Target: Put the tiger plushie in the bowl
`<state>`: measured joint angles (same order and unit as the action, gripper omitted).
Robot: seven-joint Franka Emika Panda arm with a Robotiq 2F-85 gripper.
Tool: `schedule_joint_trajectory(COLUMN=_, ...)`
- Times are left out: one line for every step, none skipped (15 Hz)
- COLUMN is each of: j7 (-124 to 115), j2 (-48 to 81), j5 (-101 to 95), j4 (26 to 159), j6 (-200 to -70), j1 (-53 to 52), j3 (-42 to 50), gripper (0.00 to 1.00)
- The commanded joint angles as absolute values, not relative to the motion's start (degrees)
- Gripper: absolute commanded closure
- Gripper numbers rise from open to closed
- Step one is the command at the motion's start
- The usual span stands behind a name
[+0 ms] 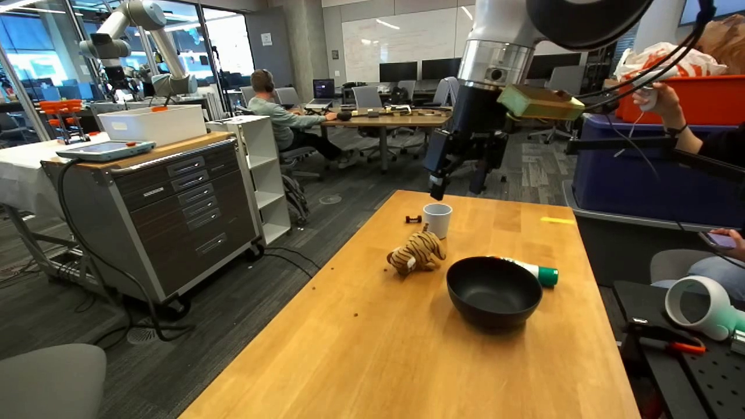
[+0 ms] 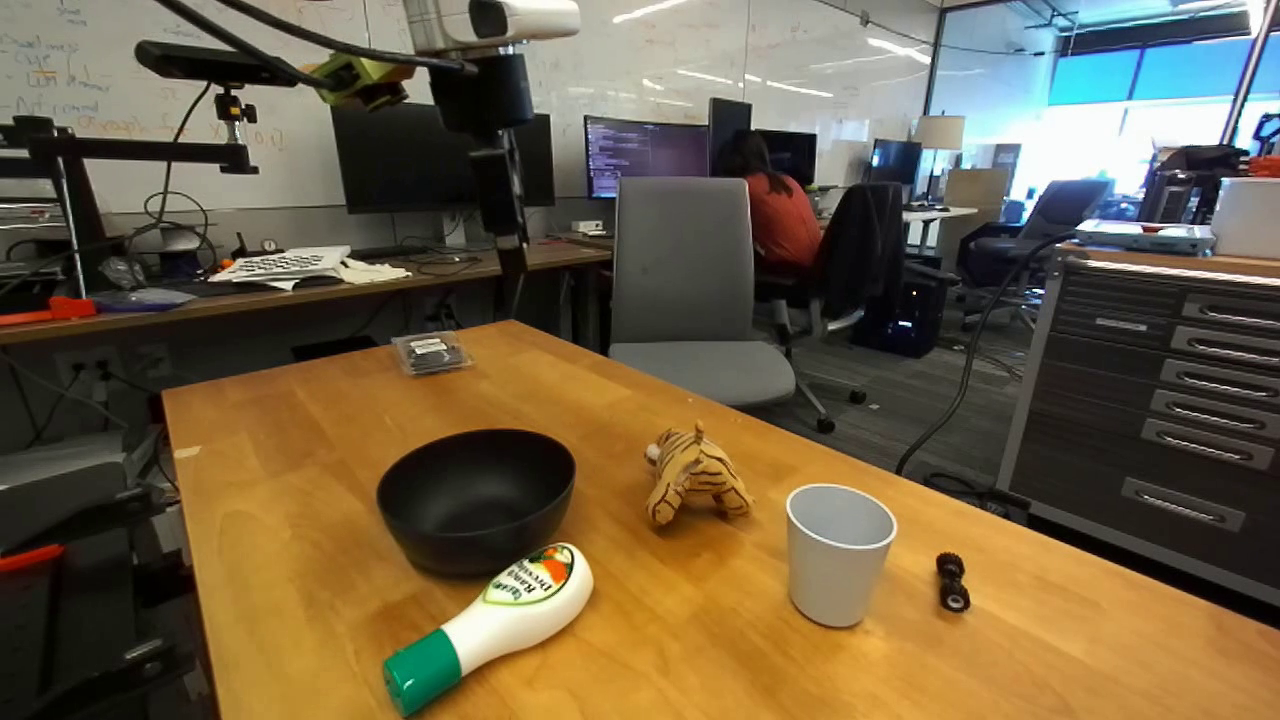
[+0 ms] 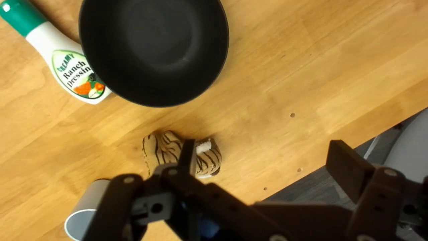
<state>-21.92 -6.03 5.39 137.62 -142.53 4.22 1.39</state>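
Your gripper [image 3: 262, 152] hangs spread wide; below, partly behind one finger [image 3: 186, 159] in the wrist view, the tiger [image 2: 695, 472] stands near the wooden bench [image 2: 700, 630] edge by a chair [image 2: 685, 270], whiteboard [image 2: 650, 60] beyond.

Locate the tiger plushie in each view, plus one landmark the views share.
In an exterior view: tiger plushie just right of and below centre, left of the black bowl.
In an exterior view: tiger plushie just right of and below centre, right of the black bowl.
Wrist view: tiger plushie left of and below centre, partly hidden by a gripper finger.
Landmark in all three views: black bowl.
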Motion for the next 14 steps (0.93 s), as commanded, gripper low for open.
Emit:
schedule_joint_trajectory(j7=-27.5, j2=-0.5, j5=1.0, j4=130.6, j6=-142.9, j1=5.6, j3=2.2, gripper=0.00)
schedule_joint_trajectory(j7=-28.7, j2=0.5, j5=-0.1, j4=129.5, j6=-143.1, j1=5.8, j3=2.7, gripper=0.00)
schedule_joint_trajectory(j7=-29.7, j2=1.5, j5=-1.1, j4=128.4, j6=-143.4, j1=6.0, j3=3.3, gripper=0.00)
schedule_joint_trajectory(j7=-30.4, j2=2.6, j5=-1.8, j4=127.3, j6=-143.6, j1=6.1, j3=4.0, gripper=0.00)
schedule_joint_trajectory(j7=-31.0, j2=3.9, j5=-2.5, j4=126.1, j6=-143.7, j1=6.3, j3=4.7, gripper=0.00)
schedule_joint_trajectory(j7=-31.5, j2=5.0, j5=-3.0, j4=125.2, j6=-143.7, j1=6.3, j3=5.4, gripper=0.00)
schedule_joint_trajectory(j7=-31.2, j2=6.3, j5=-3.0, j4=124.2, j6=-143.8, j1=6.4, j3=6.1, gripper=0.00)
schedule_joint_trajectory(j7=-30.2, j2=7.7, j5=-2.1, j4=123.2, j6=-143.7, j1=6.4, j3=6.7, gripper=0.00)
schedule_joint_trajectory(j7=-29.4, j2=9.2, j5=-1.3, j4=122.3, j6=-144.1, j1=6.4, j3=7.2, gripper=0.00)
schedule_joint_trajectory(j7=-28.4, j2=10.9, j5=-0.4, j4=121.4, j6=-144.5, j1=6.5, j3=7.6, gripper=0.00)
schedule_joint_trajectory(j7=-28.3, j2=12.5, j5=-0.2, j4=120.4, j6=-144.9, j1=6.5, j3=8.0, gripper=0.00)
schedule_joint_trajectory(j7=-28.3, j2=14.4, j5=0.1, j4=119.4, j6=-145.5, j1=6.5, j3=8.4, gripper=0.00)
schedule_joint_trajectory(j7=-28.1, j2=16.1, j5=0.6, j4=118.4, j6=-146.1, j1=6.5, j3=8.7, gripper=0.00)
schedule_joint_trajectory(j7=-27.7, j2=18.0, j5=1.3, j4=117.4, j6=-146.6, j1=6.5, j3=8.9, gripper=0.00)
